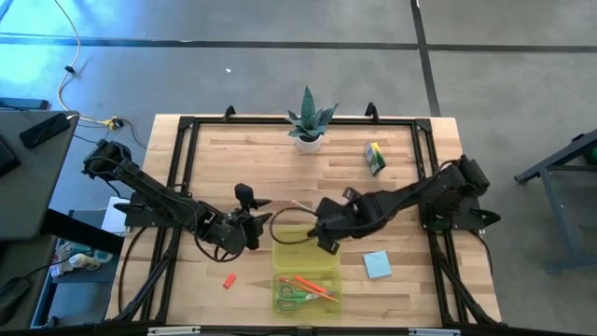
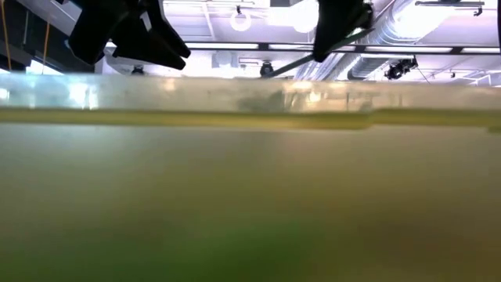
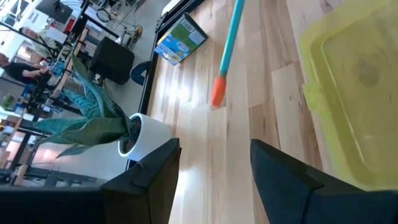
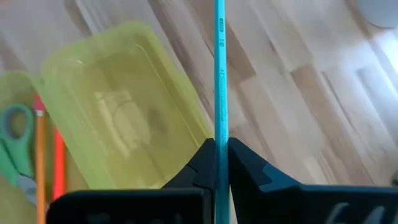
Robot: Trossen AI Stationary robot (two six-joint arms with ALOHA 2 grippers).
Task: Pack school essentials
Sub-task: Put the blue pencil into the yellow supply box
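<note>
A teal pencil (image 4: pixel 219 81) with an orange end (image 3: pixel 217 92) sticks out of my shut right gripper (image 1: pixel 322 229), above the open translucent yellow-green case (image 1: pixel 306 280). The case's base holds green-handled scissors (image 4: pixel 15 143), an orange pencil (image 4: pixel 40 155) and a red marker (image 4: pixel 58 162). My left gripper (image 3: pixel 214 168) is open over bare wood left of the case (image 1: pixel 254 217). A small red eraser (image 1: pixel 229 280), a light-blue notepad (image 1: pixel 377 264) and the crayon box (image 1: pixel 374 157) lie flat on the table. My right gripper pinches the teal pencil's shaft (image 4: pixel 219 134) between its two fingers. The pencil runs nearly level across the fingers, toward the table's far-left. Its rear part shows between the fingers. Whether the orange end touches the wood, I cannot tell.
The potted spiky plant (image 1: pixel 309 121) stands at the far edge, with the crayon box to its right. A black frame (image 1: pixel 187 131) rims the table. The case's wall (image 2: pixel 250 196) fills the low view. People show in the room beyond the plant (image 3: pixel 18 59).
</note>
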